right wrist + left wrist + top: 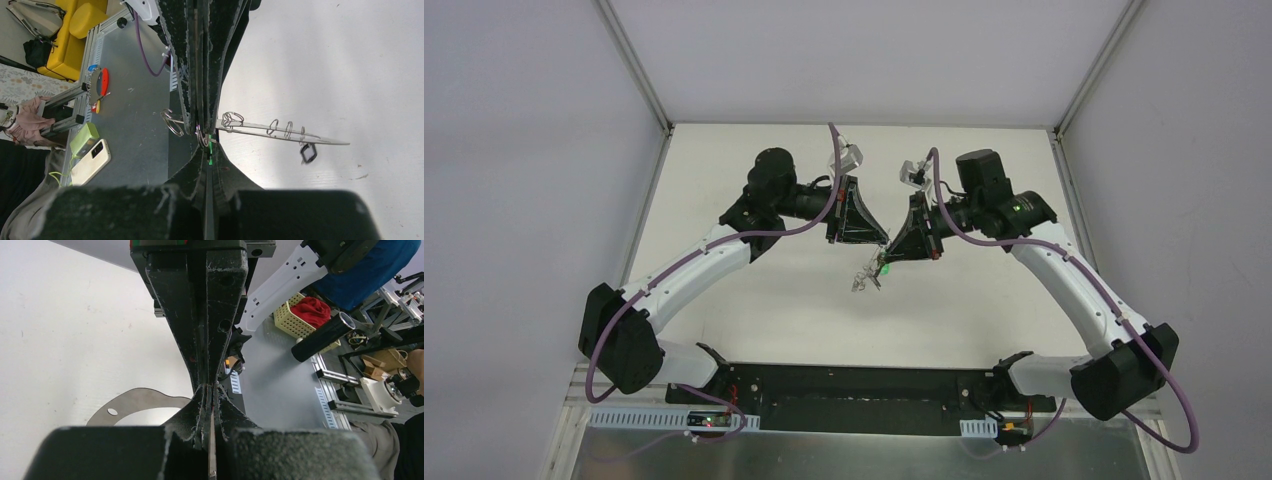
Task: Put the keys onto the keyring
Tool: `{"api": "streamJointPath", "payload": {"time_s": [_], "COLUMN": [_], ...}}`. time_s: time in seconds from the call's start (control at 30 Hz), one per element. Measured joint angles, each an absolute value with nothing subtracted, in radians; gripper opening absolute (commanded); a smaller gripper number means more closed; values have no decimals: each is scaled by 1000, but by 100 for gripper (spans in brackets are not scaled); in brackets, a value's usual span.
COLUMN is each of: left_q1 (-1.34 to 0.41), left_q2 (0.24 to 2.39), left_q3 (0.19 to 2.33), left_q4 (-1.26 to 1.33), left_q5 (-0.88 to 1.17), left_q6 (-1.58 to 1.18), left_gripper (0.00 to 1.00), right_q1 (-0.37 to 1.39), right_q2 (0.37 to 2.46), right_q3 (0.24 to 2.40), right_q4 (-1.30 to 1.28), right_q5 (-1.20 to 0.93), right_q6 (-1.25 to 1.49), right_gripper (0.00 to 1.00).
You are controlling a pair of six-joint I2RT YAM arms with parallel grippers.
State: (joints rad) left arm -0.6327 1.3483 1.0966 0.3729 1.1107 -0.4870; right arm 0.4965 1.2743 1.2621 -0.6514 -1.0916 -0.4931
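Observation:
Both grippers meet tip to tip above the middle of the white table [754,300]. My right gripper [887,257] [206,145] is shut on the key [885,268] [210,151], whose green head shows between the pads. The keyring [864,281] [280,133] is a flat grey metal ring seen edge-on. It carries small rings and a black tag [308,152] and hangs just below the tips. My left gripper [883,241] [212,390] is shut, with a thin silver sliver of the keyring [212,455] between its pads. Its fingers [200,60] come down from the top of the right wrist view onto the keyring.
A flat grey curved part of the keyring with a small hole [131,401] shows over the table beside the left fingers. The black base plate [854,385] lies at the near edge. Off the table are a yellow basket with red cloth [295,320], a black cylinder [322,337] and a phone [91,161].

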Motion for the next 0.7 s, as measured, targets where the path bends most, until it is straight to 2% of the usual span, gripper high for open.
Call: {"api": "streamJointPath", "payload": {"time_s": [0.13,0.3,0.7], "left_q1": [-633,-633,-633], "left_q2": [1348,1348,1348], "left_q3": [1097,1097,1097], "left_q4": [377,392,451], "left_q5": [1115,1115,1117], "left_q6": [-486,-487,-529], "left_gripper": [0,0,0], "right_q1": [495,469,411], "right_q2": [1274,1264,1202], "right_q3": [1262,1262,1332], "right_q4": [-651,-652,-670], "right_q5": [-1094,-1093,-1085], "right_q6": [-484,-479,-500], "right_gripper": [18,29,32]}}
